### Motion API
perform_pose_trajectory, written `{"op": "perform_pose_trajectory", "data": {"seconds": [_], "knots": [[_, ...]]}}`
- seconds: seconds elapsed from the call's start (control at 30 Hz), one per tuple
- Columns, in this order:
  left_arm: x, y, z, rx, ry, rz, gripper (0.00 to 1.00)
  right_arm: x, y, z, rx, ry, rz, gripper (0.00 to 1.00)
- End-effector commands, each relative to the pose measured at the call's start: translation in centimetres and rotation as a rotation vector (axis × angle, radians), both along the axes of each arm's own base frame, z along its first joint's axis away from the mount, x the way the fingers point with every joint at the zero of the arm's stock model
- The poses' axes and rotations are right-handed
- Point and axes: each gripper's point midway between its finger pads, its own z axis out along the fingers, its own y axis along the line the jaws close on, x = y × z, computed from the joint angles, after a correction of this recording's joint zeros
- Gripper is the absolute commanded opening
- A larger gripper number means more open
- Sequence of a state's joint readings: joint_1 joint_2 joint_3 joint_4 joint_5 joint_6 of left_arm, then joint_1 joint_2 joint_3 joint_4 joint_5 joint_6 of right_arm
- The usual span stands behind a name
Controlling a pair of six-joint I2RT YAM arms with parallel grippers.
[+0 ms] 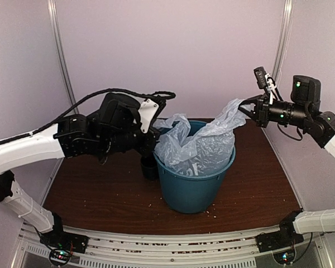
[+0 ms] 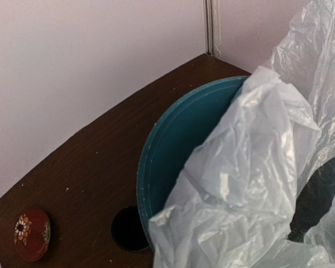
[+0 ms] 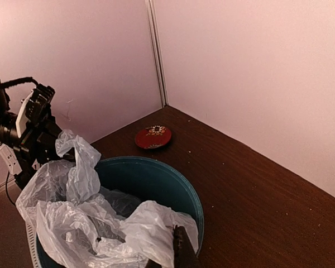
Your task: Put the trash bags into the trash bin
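Trash bag (image 1: pixel 198 145) sits partly inside the teal bin (image 1: pixel 192 192). It looks light, floppy and slippery. Left pincer (image 1: pixel 156 140) and right pincer (image 1: pixel 247 108) each pinch tight on an edge. I think the top edges are best to hold.

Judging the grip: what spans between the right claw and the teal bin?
The translucent bag, stretched from bin to right claw, in the top view.
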State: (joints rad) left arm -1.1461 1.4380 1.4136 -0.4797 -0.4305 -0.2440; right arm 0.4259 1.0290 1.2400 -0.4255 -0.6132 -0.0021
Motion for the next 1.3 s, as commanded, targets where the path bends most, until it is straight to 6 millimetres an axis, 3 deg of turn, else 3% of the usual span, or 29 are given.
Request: {"op": "perform_pose_trajectory", "data": {"seconds": [0.0, 0.13, 0.33, 0.53, 0.63, 0.8, 1.03, 1.27], "knots": [[-1.4, 0.6, 3.7, -0.182, 0.010, -0.042, 0.00, -2.0, -0.5, -1.6, -0.014, 0.027, 0.023, 0.00], [-2.8, 1.2, 3.8, -0.238, 0.056, -0.083, 0.00, -3.2, -1.7, -2.5, -0.037, 0.008, 0.000, 0.00], [-3.2, 2.3, 3.0, -0.237, 0.080, -0.066, 0.00, -4.0, -1.9, -6.5, -0.106, 0.066, 0.025, 0.00], [-4.2, 2.4, 2.6, -0.257, 0.129, -0.096, 0.00, -6.9, -1.9, -6.4, -0.144, 0.052, 0.121, 0.00], [-5.1, 2.3, 2.7, -0.277, 0.155, -0.128, 0.00, -8.1, -1.9, -7.4, -0.158, 0.063, 0.161, 0.00], [-6.8, 2.0, 2.2, -0.273, 0.197, -0.199, 0.00, -8.3, -2.0, -8.9, -0.165, 0.082, 0.169, 0.00], [-6.6, 3.7, -0.6, -0.216, 0.213, -0.137, 0.00, -8.7, -2.2, -11.2, -0.220, 0.107, 0.181, 0.00], [-7.2, 5.0, -1.6, -0.211, 0.216, -0.136, 0.00, -8.6, -2.9, -10.9, -0.242, 0.083, 0.146, 0.00]]}}
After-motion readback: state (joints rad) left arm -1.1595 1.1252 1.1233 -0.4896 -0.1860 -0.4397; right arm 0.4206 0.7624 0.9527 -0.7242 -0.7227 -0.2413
